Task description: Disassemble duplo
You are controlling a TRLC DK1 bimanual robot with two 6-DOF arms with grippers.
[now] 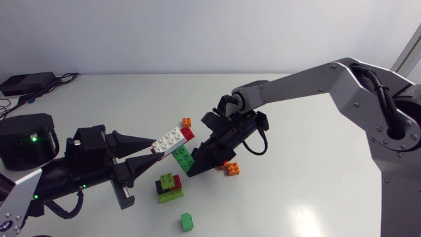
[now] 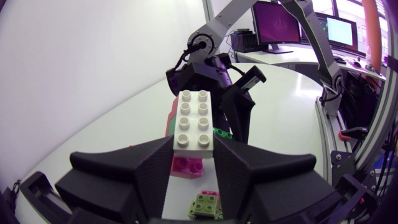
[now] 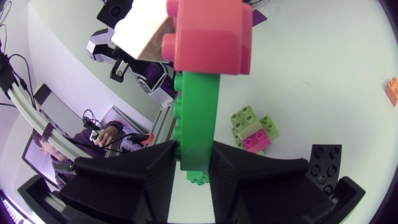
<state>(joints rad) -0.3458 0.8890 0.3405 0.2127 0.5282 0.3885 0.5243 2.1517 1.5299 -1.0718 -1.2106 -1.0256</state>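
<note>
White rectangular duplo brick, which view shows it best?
Left wrist view: the white rectangular duplo brick shows eight studs, in the left gripper. Head view shows it small; right wrist view only a corner.

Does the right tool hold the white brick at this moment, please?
No, the right tool is shut on the green brick; the white brick is held by the left tool.

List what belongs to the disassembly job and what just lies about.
Job: white plastic brick, red brick, green brick, joined in left gripper, right gripper; lime-black-red brick stack.
Lying about: far orange brick, near orange brick, small green brick, black cabled box.
</note>
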